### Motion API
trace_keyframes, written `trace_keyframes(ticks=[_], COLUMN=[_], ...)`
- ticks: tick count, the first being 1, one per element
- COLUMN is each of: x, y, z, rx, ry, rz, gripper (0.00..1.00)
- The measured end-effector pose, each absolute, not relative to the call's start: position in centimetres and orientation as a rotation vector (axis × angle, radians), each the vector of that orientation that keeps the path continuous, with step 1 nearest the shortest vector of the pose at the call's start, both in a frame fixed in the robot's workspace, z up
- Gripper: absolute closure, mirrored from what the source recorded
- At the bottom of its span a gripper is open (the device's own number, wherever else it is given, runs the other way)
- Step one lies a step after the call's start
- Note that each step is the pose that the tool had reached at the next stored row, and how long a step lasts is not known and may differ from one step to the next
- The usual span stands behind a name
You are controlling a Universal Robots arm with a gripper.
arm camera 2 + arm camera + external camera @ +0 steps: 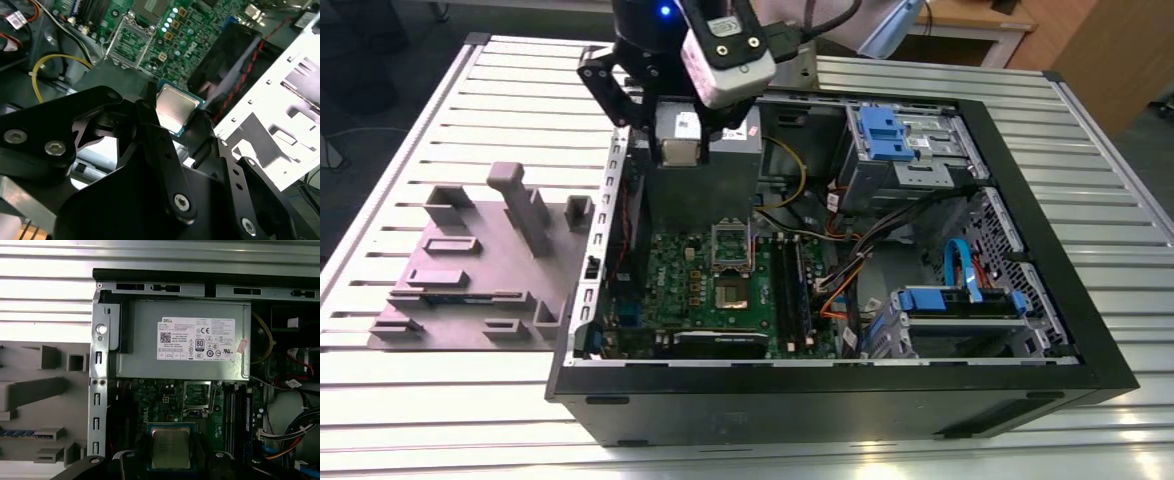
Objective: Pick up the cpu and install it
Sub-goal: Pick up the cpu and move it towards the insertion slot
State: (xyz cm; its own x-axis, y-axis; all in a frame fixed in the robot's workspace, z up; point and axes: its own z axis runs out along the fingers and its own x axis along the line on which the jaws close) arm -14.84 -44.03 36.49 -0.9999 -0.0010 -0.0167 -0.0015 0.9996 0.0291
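The cpu [175,111] is a small square chip with a silvery top and a thin green rim, and my gripper [176,117] is shut on it, one black finger [147,117] on each side. In the exterior view the gripper [680,152] holds the cpu [679,150] in the air over the far left part of the open computer case, above the power supply. The first wrist view has the cpu [170,447] over the green motherboard [165,402], a short way from the open socket [197,395]. The socket [731,243] lies bare on the motherboard [680,290].
A grey power supply [182,340] fills the case's far end. Black memory sticks [790,290] stand beside the socket, then loose cables [854,250] and blue drive bays [897,130]. A grey fixture tray [467,270] lies on the slatted table at the exterior view's left.
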Motion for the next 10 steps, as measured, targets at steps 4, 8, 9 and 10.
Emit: trace_keyframes(ticks=[4, 8, 9, 10], x=[-13.7, -12.4, -12.1, -11.8], y=[-44.0, -44.0, -44.0, -44.0], z=[36.5, 36.4, 36.4, 36.4], rx=[-0.002, -0.002, -0.002, -0.002], ry=[3.125, 3.126, 3.126, 3.126], rz=[0.045, 0.045, 0.045, 0.045], gripper=[0.53, 0.53, 0.53, 0.53])
